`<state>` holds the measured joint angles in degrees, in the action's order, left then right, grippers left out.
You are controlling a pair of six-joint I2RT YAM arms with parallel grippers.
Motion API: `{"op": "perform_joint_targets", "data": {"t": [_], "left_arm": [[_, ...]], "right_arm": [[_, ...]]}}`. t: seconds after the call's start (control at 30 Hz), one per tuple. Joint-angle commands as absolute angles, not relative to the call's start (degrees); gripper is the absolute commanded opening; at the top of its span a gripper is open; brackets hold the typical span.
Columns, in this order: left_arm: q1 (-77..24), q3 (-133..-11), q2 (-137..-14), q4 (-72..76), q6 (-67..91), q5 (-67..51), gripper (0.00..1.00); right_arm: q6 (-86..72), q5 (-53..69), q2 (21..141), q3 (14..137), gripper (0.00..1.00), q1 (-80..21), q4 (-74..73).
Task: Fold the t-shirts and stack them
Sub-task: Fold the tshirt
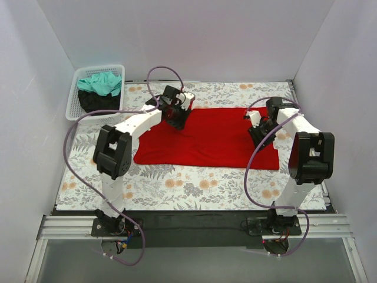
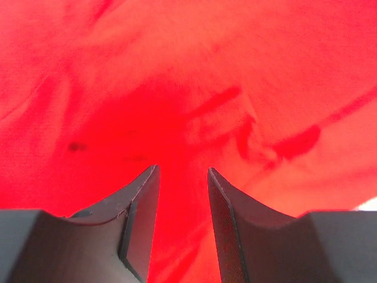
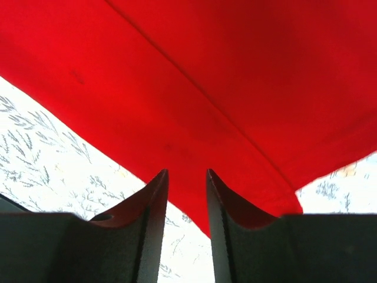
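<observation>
The red t-shirt [image 1: 209,138] lies spread on the floral-print cloth in the middle of the table. My left gripper [image 1: 174,119] is over its far left part; in the left wrist view [image 2: 182,171] its jaws stand open with red cloth [image 2: 194,76] filling the view. My right gripper [image 1: 257,137] is over the shirt's right edge; in the right wrist view [image 3: 186,172] its jaws are open and empty above the red hem [image 3: 194,88]. A teal-green t-shirt [image 1: 101,83] and a black t-shirt [image 1: 98,101] lie bunched in the basket.
The white mesh basket [image 1: 76,104] stands at the far left corner. The grey-and-orange floral cloth [image 1: 194,186] covers the table, also showing in the right wrist view [image 3: 53,159]. White walls close in the back and sides. Purple cables loop from both arms.
</observation>
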<state>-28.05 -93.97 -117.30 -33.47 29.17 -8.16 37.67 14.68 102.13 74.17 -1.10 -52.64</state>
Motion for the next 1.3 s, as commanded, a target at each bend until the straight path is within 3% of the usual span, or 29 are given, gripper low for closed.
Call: {"op": "perform_joint_targets", "data": {"t": [0.0, 0.17, 0.4, 0.6, 0.7, 0.93, 1.13, 1.23, 1.27], "left_arm": [[-25.41, -89.75, -107.06, -36.73, 28.39, -10.8, 0.37], [-17.16, -75.78, -102.22, -40.16, 28.66, -18.19, 0.37], [-15.21, -60.58, -96.68, -37.09, 24.79, -13.28, 0.35], [-13.19, -54.85, -92.2, -37.61, 23.56, -12.3, 0.32], [-12.75, -60.26, -91.23, -39.99, 23.91, -16.24, 0.31], [-14.32, -81.87, -100.8, -42.45, 26.36, -23.02, 0.32], [-14.24, -97.53, -114.57, -36.74, 30.4, -21.19, 0.43], [-14.06, -112.2, -124.14, -38.58, 32.78, -20.57, 0.45], [-14.06, -115.72, -126.19, -39.02, 33.39, -20.48, 0.5]], "right_arm": [[37.53, 14.94, 104.32, 77.6, 0.37, -3.69, -52.91], [38.05, 12.66, 108.01, 77.7, 0.34, -5.62, -51.86], [38.5, 9.32, 108.2, 70.33, 0.33, -8.35, -48.96], [38.41, 9.14, 101.8, 60.14, 0.33, -11.68, -48.43], [37.71, 10.62, 98.63, 59.76, 0.34, -12.39, -49.83], [37.27, 15.21, 97.55, 75.13, 0.43, -10.21, -56.51], [37.44, 15.03, 108.09, 94.28, 0.54, -3.09, -56.08], [36.57, 14.94, 115.47, 104.39, 0.61, 0.78, -56.08], [36.13, 14.85, 117.23, 106.5, 0.63, 1.57, -55.99]]}}
